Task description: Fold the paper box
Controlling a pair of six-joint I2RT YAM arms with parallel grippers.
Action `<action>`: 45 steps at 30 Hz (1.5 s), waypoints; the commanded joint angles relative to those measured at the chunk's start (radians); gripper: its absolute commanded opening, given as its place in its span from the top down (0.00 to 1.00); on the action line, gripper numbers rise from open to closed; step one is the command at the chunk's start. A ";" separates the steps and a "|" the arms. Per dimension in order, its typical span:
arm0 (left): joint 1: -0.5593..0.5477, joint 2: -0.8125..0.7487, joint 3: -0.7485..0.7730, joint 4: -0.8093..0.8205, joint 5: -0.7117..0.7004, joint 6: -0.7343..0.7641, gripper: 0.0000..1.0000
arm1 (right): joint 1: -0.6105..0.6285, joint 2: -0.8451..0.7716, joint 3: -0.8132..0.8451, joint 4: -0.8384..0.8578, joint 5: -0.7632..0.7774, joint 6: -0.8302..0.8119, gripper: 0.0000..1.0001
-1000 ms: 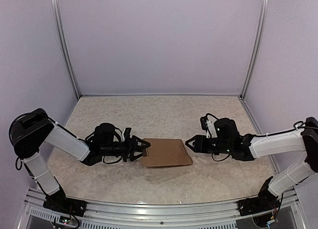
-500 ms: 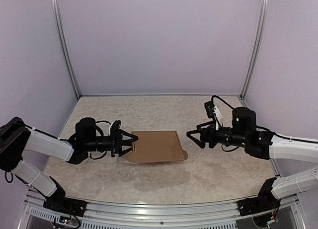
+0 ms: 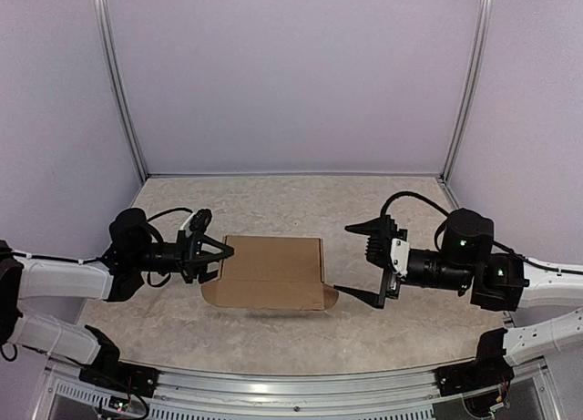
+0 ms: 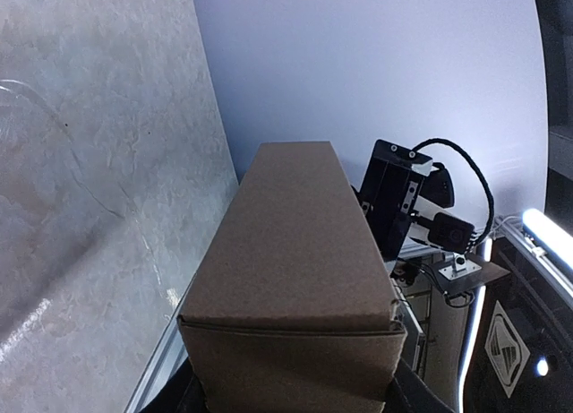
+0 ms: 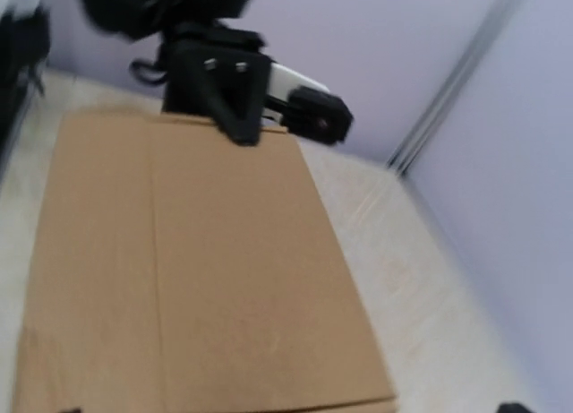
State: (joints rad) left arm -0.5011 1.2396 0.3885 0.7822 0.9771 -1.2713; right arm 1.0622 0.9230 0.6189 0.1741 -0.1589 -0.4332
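We see one paper box mid-worktop, its left edge pinched by our left end effector. Our right end effector, fingers spread wide, faces the right edge, just apart. The walls stand well apart from both.

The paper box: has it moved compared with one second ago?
Yes. The paper box has shifted left, toward the left corner post of the enclosure.
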 commanded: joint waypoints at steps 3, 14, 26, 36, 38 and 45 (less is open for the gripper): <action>0.012 -0.083 -0.010 -0.089 0.113 0.067 0.76 | 0.134 -0.027 -0.039 -0.013 0.293 -0.515 0.00; 0.006 -0.230 0.024 -0.332 0.142 0.180 0.76 | 0.401 0.015 -0.154 0.241 0.659 -1.014 0.00; -0.037 -0.315 0.039 -0.346 0.169 0.141 0.76 | 0.522 0.161 -0.094 0.315 0.704 -1.123 0.00; -0.121 -0.418 0.071 -0.466 0.160 0.207 0.77 | 0.609 0.244 -0.031 0.392 0.703 -1.188 0.00; -0.135 -0.423 0.082 -0.511 0.153 0.235 0.77 | 0.619 0.253 -0.019 0.393 0.697 -1.202 0.00; -0.139 -0.432 0.086 -0.564 0.150 0.260 0.77 | 0.643 0.254 -0.022 0.412 0.701 -1.219 0.00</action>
State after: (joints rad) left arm -0.6357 0.8215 0.4480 0.2710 1.1248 -1.0481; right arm 1.6833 1.1728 0.5785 0.5514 0.5365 -1.6371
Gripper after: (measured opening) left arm 0.501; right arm 0.995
